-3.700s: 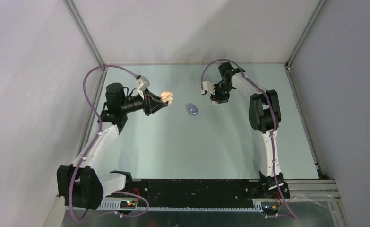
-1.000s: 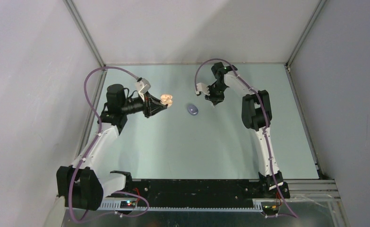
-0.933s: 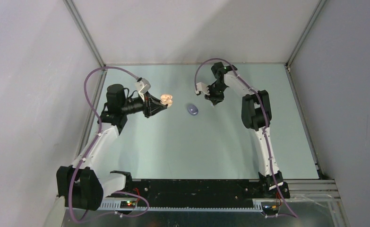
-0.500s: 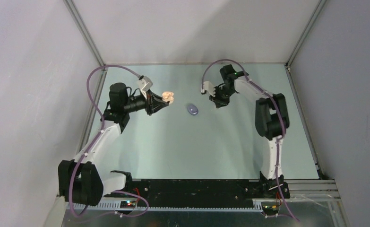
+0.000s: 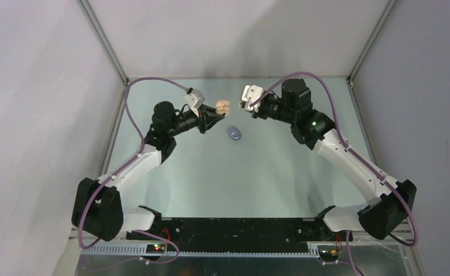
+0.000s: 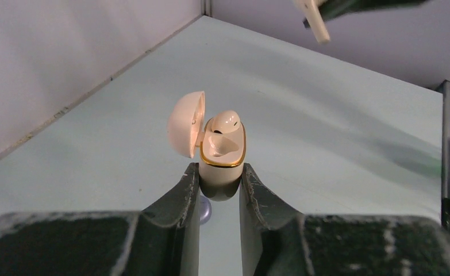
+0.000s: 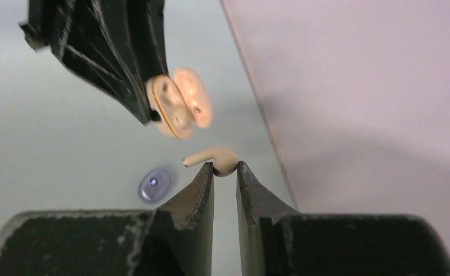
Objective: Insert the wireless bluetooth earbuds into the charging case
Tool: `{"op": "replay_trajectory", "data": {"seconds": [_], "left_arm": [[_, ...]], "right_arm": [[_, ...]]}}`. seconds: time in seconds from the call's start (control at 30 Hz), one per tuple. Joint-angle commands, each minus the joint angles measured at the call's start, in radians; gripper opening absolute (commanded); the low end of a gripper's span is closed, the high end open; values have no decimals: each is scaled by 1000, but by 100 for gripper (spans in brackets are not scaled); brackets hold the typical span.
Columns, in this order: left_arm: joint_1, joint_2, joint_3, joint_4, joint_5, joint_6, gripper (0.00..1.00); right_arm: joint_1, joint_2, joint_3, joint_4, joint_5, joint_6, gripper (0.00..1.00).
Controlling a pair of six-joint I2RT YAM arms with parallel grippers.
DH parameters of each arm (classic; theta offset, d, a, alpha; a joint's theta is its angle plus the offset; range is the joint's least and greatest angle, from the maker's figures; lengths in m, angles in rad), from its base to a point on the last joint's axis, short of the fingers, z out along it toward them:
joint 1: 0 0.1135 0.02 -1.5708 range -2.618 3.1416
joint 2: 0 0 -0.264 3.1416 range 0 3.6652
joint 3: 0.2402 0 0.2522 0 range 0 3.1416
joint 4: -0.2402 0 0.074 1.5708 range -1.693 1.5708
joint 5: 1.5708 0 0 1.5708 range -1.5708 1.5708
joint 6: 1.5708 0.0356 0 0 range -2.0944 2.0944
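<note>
Table [image 5: 239, 178]: pale green; I see both arms raised over far half.
Left gripper [image 6: 219, 179]: fingers clamped on base of cream case [image 6: 222, 164]. Case held in air, lid hinged open.
Right gripper [image 7: 225, 169]: fingers pinched on head of loose earbud [image 7: 218, 156]. Stem points toward cream case, near it, not touching.
Purple case [image 5: 234, 133]: closed, flat on table, lying between both grippers.
Seated earbud [image 6: 226, 121]: cream, sits in cream case, head protruding; open socket beside it.
</note>
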Motion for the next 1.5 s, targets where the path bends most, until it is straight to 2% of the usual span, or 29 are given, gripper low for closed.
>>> {"op": "replay_trajectory", "data": {"seconds": [0.0,0.23,0.37,0.87,1.47], "left_arm": [[-43,12,11,151,-135,-40,0],[-71,5,9,190,-144,-30,0],[-71,-4,7,179,-136,-25,0],[-77,-27,18,206,-131,-86,0],[-78,-41,25,260,-119,-132,0]], "right_arm": [[68,-38,-112,277,131,35,0],[148,-41,-179,493,271,-38,0],[166,-27,-190,566,300,-53,0],[226,11,-231,713,333,-211,0],[238,23,-262,745,281,-280,0]]}}
